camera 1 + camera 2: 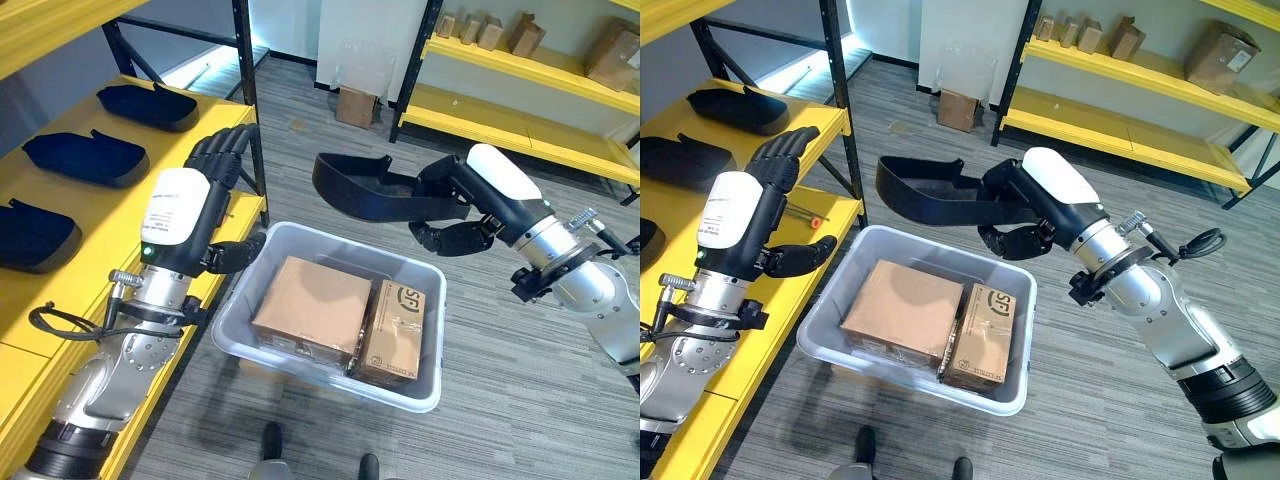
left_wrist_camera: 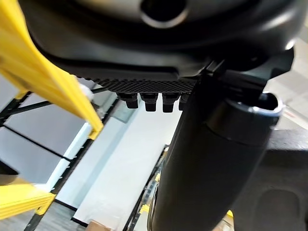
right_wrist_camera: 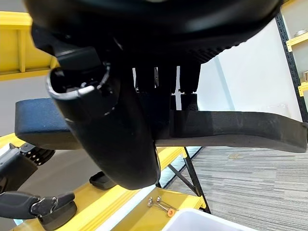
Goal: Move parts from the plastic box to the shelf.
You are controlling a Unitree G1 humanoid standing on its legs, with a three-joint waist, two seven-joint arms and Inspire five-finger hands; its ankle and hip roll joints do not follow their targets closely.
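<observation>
My right hand [image 1: 462, 205] is shut on a black curved part [image 1: 362, 192], holding it in the air above the far rim of the grey plastic box [image 1: 243, 305]. The same black part [image 3: 231, 130] shows past the fingers in the right wrist view. Two cardboard boxes lie in the plastic box, a large one [image 1: 312, 306] and a smaller one [image 1: 393, 333]. My left hand [image 1: 205, 185] is open, raised between the box and the yellow shelf [image 1: 90, 225]. Three black parts [image 1: 86, 157] lie in a row on that shelf.
A black shelf post [image 1: 250, 110] stands just behind my left hand. A second yellow shelf [image 1: 520, 130] with cardboard boxes runs along the far right. A small carton [image 1: 355, 106] sits on the floor at the back. A small red-tipped tool [image 1: 805, 216] lies on the lower shelf.
</observation>
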